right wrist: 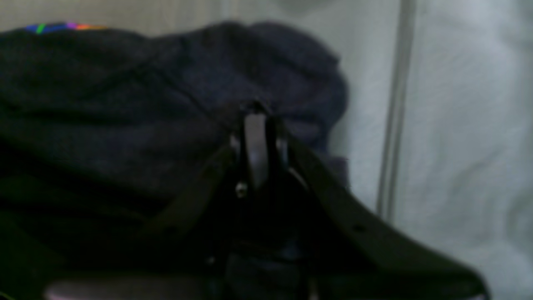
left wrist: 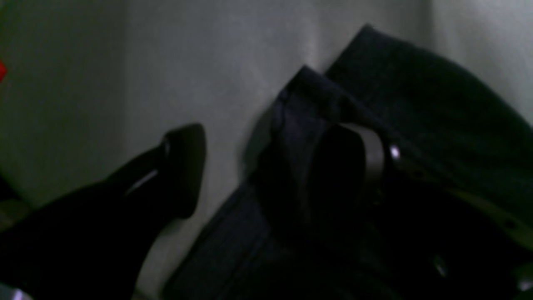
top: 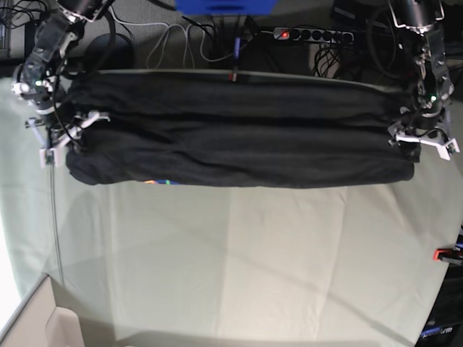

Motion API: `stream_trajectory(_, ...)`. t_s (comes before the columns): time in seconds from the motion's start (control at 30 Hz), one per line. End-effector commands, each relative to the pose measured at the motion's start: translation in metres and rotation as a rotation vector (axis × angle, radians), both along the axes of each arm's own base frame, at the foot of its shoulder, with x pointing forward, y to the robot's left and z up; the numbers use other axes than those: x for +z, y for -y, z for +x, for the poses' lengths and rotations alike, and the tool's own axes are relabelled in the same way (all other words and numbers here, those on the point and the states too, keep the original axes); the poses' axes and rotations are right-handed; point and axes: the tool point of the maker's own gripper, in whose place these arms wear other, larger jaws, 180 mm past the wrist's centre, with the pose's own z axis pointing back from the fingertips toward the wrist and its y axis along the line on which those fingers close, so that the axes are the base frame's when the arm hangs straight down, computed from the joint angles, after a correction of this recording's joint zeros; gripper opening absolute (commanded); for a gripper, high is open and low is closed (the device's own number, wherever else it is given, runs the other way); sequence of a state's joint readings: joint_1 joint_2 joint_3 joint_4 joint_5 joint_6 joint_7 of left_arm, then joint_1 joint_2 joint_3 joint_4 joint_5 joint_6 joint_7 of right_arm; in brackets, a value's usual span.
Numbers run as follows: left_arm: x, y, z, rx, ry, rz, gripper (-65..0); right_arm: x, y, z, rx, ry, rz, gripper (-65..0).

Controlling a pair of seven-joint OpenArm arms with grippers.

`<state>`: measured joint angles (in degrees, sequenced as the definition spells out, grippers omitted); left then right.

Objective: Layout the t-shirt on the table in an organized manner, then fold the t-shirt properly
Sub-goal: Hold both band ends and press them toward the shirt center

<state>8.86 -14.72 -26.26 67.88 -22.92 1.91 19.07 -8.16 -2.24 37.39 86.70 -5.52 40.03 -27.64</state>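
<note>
The black t-shirt (top: 239,137) lies bunched in a long band across the far side of the table (top: 253,253), with long folds running left to right. Its multicolour graphic (top: 160,182) peeks out at the front edge and also shows in the right wrist view (right wrist: 62,27). My right gripper (top: 58,141) is at the shirt's left end; in the right wrist view it (right wrist: 258,121) is shut on a fold of the t-shirt (right wrist: 166,104). My left gripper (top: 423,141) is at the right end; in the left wrist view it (left wrist: 266,137) is open, with the hem of the t-shirt (left wrist: 416,104) between its fingers.
A red clamp (top: 443,254) sits at the table's right edge. A power strip (top: 311,34) and cables lie behind the far edge. A cardboard box (top: 36,325) stands at the front left corner. Pale cloth spreads in front of the shirt.
</note>
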Motion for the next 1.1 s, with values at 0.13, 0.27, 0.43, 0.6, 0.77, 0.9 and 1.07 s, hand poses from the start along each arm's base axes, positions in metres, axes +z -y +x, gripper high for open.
stream_trajectory(0.13, 0.015, -0.008, 0.009, -0.003, 0.043, 0.036, -19.5, 0.003, 0.002, 0.006, -0.002, 0.028, 0.006, -53.9)
stream_trajectory(0.27, 0.015, -0.008, 0.008, -0.001, 0.043, 0.034, -19.4, 0.003, 0.001, 0.006, -0.002, 0.026, 0.008, -48.0)
stream_trajectory(0.43, 0.014, -0.007, 0.008, -0.001, 0.043, 0.033, -7.7, 0.002, 0.001, 0.005, -0.002, 0.023, 0.008, -48.1)
stream_trajectory(0.6, 0.011, 0.001, 0.008, -0.001, 0.044, 0.014, -5.5, 0.000, 0.001, 0.000, -0.003, 0.013, 0.010, -48.1)
stream_trajectory(0.77, 0.001, 0.026, 0.014, -0.061, 0.046, -0.026, -7.3, -0.001, 0.000, -0.001, -0.003, 0.012, 0.010, -48.1)
stream_trajectory(0.9, 0.002, 0.051, 0.023, -0.184, 0.078, -0.072, -21.8, -0.001, 0.000, -0.001, -0.003, 0.009, 0.009, -48.1)
stream_trajectory(1.07, 0.002, 0.056, 0.024, -0.208, 0.087, -0.082, -43.3, -0.001, 0.000, -0.001, -0.003, 0.009, 0.009, -48.1)
